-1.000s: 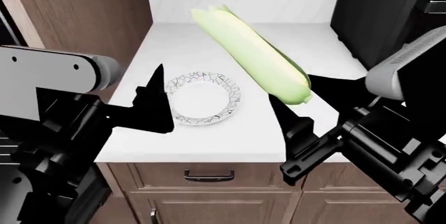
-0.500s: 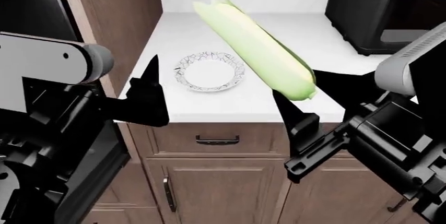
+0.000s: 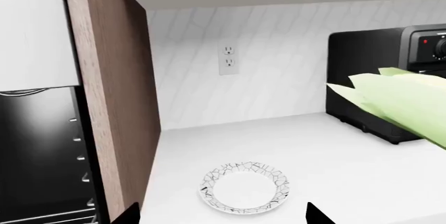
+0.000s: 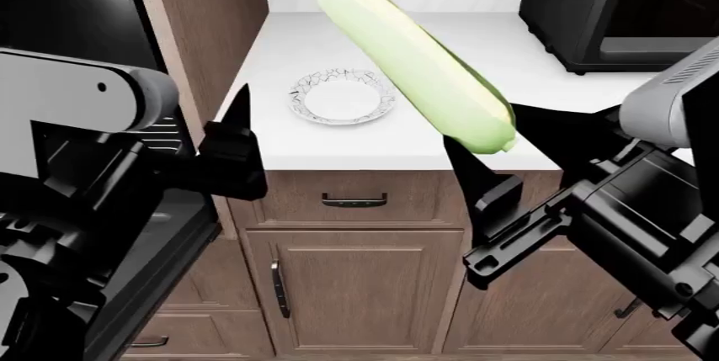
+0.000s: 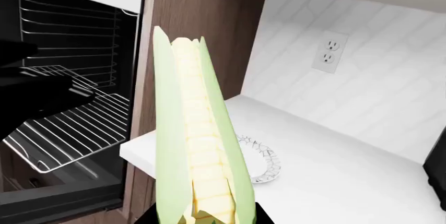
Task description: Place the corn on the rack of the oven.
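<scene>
The oven (image 5: 62, 78) stood open at the far left, beside a wood panel (image 4: 208, 33), its dark cavity showing wire rails on the side wall. The rack (image 5: 70, 125) was drawn part-way out toward the front, its silver bars bare; judged, this was to give a clear landing place for the load.

The left gripper (image 4: 231, 155) hung in front of the counter's (image 4: 371, 138) left front corner, near the oven opening. It carried nothing. Only one dark finger showed clearly in the head view, and two tips sat well apart in its wrist view, so the fingers read as spread.

A patterned plate (image 4: 343, 97) lay on the counter toward its left side, empty and apart from everything else.

The corn (image 4: 418, 65) was held in the air above the counter, slanting from its leafy tip near the back wall down to its butt at the front edge. The right gripper (image 4: 500, 155) pinched that butt end between its fingers, which kept the long body free to be led tip-first. It was not yet over the rack; a leftward carry past the panel remained, in my judgement.

A small countertop oven (image 4: 612, 12) sat at the counter's right rear corner.
</scene>
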{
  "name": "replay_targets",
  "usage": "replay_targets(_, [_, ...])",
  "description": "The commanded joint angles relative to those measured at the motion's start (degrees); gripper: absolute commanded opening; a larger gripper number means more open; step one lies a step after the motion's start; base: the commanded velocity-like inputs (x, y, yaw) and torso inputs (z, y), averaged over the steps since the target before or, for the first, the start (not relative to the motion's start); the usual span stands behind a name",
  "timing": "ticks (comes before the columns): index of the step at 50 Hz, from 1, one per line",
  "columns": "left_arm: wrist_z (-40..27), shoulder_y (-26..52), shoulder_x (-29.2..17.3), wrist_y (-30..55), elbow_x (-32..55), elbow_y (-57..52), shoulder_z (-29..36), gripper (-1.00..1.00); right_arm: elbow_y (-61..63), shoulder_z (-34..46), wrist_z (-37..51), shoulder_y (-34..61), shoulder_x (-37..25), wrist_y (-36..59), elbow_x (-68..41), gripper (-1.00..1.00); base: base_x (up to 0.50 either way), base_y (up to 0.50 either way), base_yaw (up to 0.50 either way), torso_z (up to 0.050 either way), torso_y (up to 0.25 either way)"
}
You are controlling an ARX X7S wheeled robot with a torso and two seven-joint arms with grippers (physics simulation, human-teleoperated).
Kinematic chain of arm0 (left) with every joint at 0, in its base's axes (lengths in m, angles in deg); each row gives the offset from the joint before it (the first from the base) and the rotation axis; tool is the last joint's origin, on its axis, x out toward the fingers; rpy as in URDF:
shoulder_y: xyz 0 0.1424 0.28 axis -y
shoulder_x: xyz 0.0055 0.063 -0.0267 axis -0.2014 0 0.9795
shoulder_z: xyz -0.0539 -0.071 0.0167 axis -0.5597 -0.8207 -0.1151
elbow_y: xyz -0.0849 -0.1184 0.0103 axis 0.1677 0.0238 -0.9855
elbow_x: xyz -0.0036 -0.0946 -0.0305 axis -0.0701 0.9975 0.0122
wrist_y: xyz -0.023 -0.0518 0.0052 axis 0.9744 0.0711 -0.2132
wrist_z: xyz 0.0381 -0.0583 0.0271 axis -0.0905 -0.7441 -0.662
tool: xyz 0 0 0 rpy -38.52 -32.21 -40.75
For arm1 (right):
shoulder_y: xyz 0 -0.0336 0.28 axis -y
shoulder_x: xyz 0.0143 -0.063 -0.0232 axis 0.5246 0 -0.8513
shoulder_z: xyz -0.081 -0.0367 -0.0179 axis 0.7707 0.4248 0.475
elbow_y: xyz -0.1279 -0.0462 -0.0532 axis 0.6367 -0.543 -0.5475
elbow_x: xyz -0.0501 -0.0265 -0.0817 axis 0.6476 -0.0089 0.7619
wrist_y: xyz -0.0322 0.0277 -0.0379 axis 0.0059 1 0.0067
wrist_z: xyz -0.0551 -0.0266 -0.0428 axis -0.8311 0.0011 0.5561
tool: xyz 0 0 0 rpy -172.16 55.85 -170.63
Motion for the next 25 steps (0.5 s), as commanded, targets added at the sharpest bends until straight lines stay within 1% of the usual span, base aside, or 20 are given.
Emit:
replay_targets(1, [0.57, 0.03, -0.57, -0.25, -0.42, -0.18, -0.09, 1.0, 0.65, -0.53, -0.53, 0.44, -0.38, 0.16, 0.91, -1.0, 0.0, 0.0, 0.0, 0.0, 0.0])
replay_targets(5, [0.68, 0.03, -0.83, -0.38, -0.34, -0.38, -0.11, 1.0, 1.27, -0.36, -0.8, 0.74, -0.76, 0.56, 0.85, -1.0, 0.0, 0.1, 0.0, 0.0, 0.0])
replay_targets(25, [0.0, 0.65, -1.87, -1.11, 0.75, -0.75, 0.7, 1.0, 1.32, 0.53, 0.96, 2.0, -2.59, -0.31, -1.72, -1.0, 0.0, 0.49, 0.0, 0.0, 0.0])
